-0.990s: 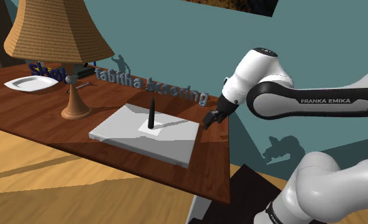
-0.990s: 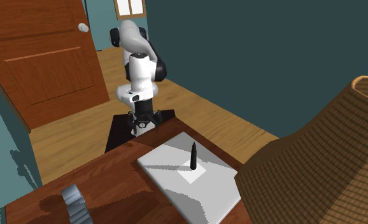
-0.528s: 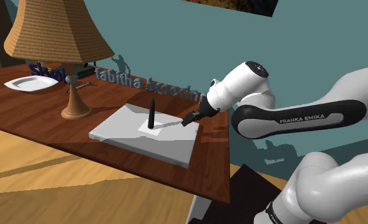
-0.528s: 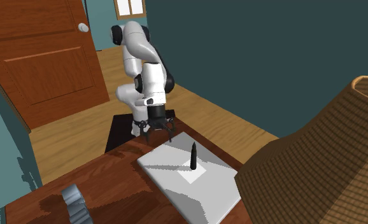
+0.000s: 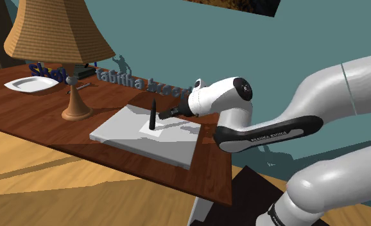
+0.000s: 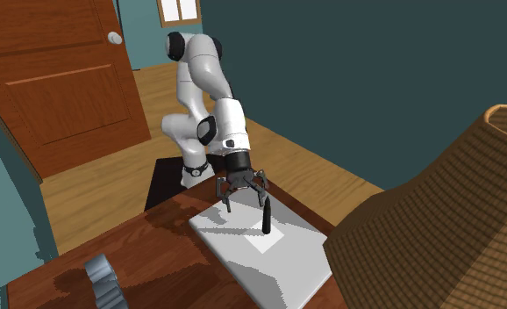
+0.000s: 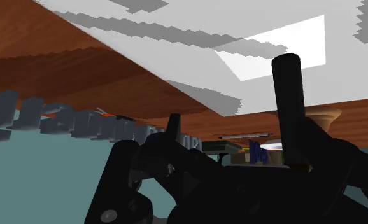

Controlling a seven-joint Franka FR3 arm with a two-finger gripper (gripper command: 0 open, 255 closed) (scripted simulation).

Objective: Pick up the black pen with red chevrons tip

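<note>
— Jaws first?
— Spread wide on the gripper (image 6: 243, 193), pinching nothing.

— And right around them?
— Just beside the black pen (image 6: 266, 215), low over the pale slab (image 6: 230, 241). Hard to tell from the wrist view whether brushing 1 finger or merely close to it. Certainly not clasped between the 2.

— Standing or lying?
— Standing upright on a brighter white patch in the middle of that slab, on the wooden table (image 5: 24, 109). No red chevrons to make out, just plain black all the way up.

— Further out?
— Well apart from a lamp (image 5: 56, 32) with a woven shade, a white plate (image 5: 29, 83) and a row of raised grey letters (image 5: 174, 92) along the far edge by the teal wall.

— So how far along?
— Nearly through the approach, by the look of it, and nothing beyond that. Roughly level with the barrel, but off to 1 side. Not yet centred, closed or lifted.

— Left to do?
— Probably 3 things: slide across until straddling the barrel, squeeze shut, raise clear of the slab.

— Any worry?
— Tipping over so slim and upright a thing with a stray finger before closing.
</note>
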